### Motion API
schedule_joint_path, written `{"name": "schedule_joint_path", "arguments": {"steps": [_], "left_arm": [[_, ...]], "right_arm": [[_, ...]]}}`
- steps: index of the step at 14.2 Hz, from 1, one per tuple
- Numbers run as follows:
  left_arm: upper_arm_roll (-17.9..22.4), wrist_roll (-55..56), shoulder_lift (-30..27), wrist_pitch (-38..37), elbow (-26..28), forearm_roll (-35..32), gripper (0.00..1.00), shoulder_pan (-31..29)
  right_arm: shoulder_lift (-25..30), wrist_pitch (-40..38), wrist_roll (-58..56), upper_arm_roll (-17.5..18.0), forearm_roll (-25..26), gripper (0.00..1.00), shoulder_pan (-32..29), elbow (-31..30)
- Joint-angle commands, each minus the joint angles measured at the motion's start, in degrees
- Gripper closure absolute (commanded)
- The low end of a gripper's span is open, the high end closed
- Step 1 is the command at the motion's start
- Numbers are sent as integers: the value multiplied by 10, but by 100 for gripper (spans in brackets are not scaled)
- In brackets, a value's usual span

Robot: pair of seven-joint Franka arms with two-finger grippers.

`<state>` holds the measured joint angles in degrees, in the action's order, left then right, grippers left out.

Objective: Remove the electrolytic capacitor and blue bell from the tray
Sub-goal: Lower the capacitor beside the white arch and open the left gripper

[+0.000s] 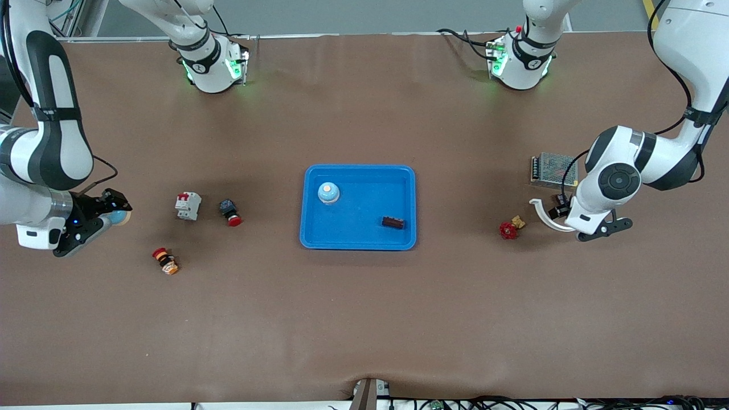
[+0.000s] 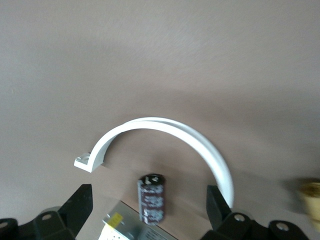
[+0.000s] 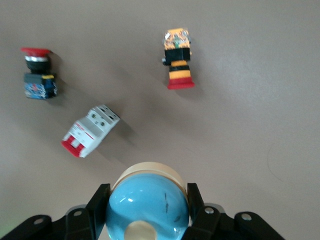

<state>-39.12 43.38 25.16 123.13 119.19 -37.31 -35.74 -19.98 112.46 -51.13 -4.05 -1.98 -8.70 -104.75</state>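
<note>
Both task pieces look off the tray [image 1: 359, 171] at frame centre: the capacitor [image 2: 152, 197] stands on the table between the left gripper's [image 2: 148, 202] spread fingers, the right gripper [image 3: 147, 197], over its table end, clamps the blue bell [image 3: 150, 207], not yet set down, while a paler bell [image 1: 328, 192] and dark block [image 1: 393, 222] lie in the tray.

even bright overhead light, soft short shadows on desk [image 1: 364, 319], mild sheen, left wrist view edges blurred
</note>
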Motion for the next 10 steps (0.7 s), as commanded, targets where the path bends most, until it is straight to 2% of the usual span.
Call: {"name": "schedule_joint_path", "arguments": {"steps": [1,4,7,10], "left_arm": [[-27,11,-8,-48,-39,50,0,2],[-36,68,-6,-97,-78,94,0,46],[-37,177,-5,-101,-105,154,0,115],[-37,271,19,-101,-131,178,0,159]], "right_arm": [[16,55,-53,13,1,58,-40,-54],[16,127,-75,13,1,58,-54,-106],[15,195,-86,13,1,58,-56,-146],[13,230,-86,13,1,58,-56,-168]]}}
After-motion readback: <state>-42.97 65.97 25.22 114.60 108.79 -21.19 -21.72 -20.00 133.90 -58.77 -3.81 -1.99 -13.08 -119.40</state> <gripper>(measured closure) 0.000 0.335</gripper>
